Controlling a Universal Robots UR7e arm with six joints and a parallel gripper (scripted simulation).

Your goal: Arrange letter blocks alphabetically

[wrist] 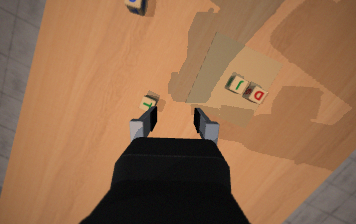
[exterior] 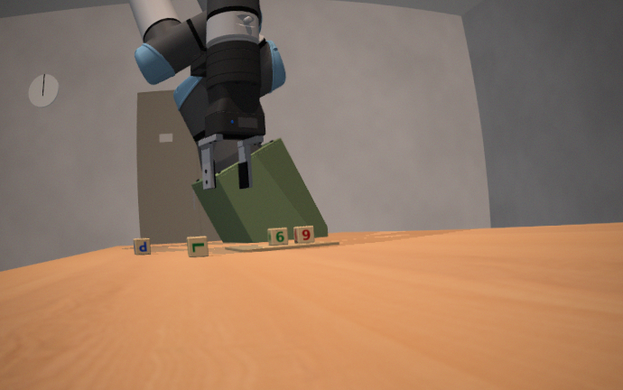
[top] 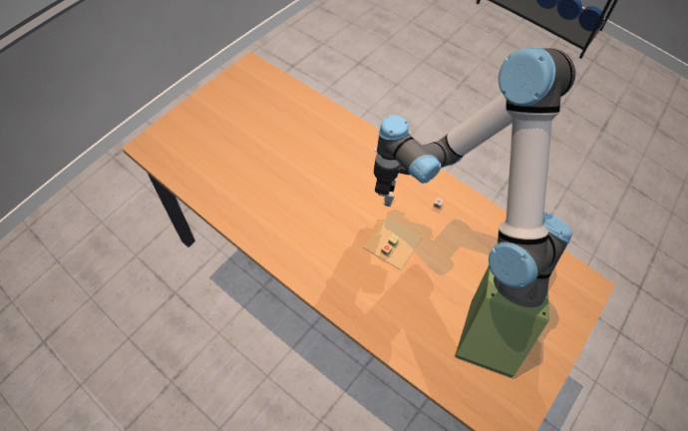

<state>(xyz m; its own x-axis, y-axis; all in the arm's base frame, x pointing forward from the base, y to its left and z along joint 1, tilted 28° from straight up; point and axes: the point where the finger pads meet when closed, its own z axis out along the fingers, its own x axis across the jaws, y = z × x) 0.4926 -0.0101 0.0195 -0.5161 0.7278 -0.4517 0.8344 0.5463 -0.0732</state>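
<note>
We count four small wooden cubes: two [wrist: 236, 83] [wrist: 257, 94] on the flat mat [wrist: 260, 64], two [wrist: 149, 101] [wrist: 136, 5] on the woodgrain bench [wrist: 80, 75]; pincer [wrist: 175, 123] open, empty.

Open pincer [wrist: 174, 122] above the wooden surface [wrist: 80, 75]

A green-lettered block [wrist: 148, 102] lies just ahead of one finger [wrist: 142, 123]; two blocks, green [wrist: 236, 83] and red [wrist: 256, 93], touch on the mat [wrist: 227, 57]; a blue-marked block [wrist: 136, 5] sits at the top edge.

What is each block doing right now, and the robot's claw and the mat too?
Gripper: open, holding nothing, above the table.
Mat: flat on the table.
J block: on the mat.
D block: on the mat, beside J.
T block: off the mat.
Blue-marked block: off the mat.
</note>
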